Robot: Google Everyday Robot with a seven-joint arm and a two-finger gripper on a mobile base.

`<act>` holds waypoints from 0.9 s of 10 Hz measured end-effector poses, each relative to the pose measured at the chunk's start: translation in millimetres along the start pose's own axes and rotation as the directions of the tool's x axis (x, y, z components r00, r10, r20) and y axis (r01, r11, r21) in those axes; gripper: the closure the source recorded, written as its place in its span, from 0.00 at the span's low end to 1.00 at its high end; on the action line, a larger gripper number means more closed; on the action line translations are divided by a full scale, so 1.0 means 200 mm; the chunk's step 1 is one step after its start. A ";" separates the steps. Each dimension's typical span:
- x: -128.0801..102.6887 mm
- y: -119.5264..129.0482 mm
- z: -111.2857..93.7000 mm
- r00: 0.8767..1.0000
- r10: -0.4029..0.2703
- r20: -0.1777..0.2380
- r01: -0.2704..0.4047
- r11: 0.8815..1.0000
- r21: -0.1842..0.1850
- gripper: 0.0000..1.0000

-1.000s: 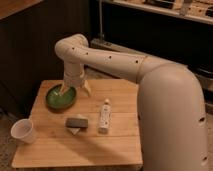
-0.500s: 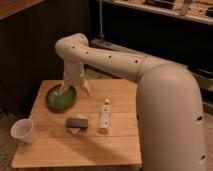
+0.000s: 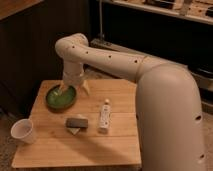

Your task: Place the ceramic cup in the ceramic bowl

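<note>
Cream-coloured and holding nothing, the gripper [image 3: 73, 90] hangs high over the far left of the wooden table [image 3: 115, 147]. Its 2 fingers are spread wide, 1 above the green bowl [image 3: 51, 104] and the other just past the bowl's right rim.

The white cup [image 3: 23, 131] stands upright at the front left corner, well apart from the gripper and close to the table's edge. A small dark block [image 3: 76, 122] and a white bottle [image 3: 104, 116] lying on its side sit further right, off the straight line from bowl to cup.

To my eye the pick has not yet begun, so the step in hand is the reach. I would come toward the front left and drop with the fingers either side of the cup. The cup tapers, so a grip just under the rim should hold best. A sideways nudge could tip it off that corner, so descend straight down.
</note>
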 end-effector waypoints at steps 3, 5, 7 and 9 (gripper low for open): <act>0.01 -0.01 0.00 1.000 0.004 0.001 -0.004 1.000 0.010 0.20; 0.00 -0.02 0.00 1.000 0.007 0.001 -0.007 1.000 0.013 0.20; 0.00 -0.03 0.00 1.000 0.009 0.001 -0.009 1.000 0.018 0.20; 0.00 -0.04 0.00 1.000 0.012 0.000 -0.012 1.000 0.023 0.20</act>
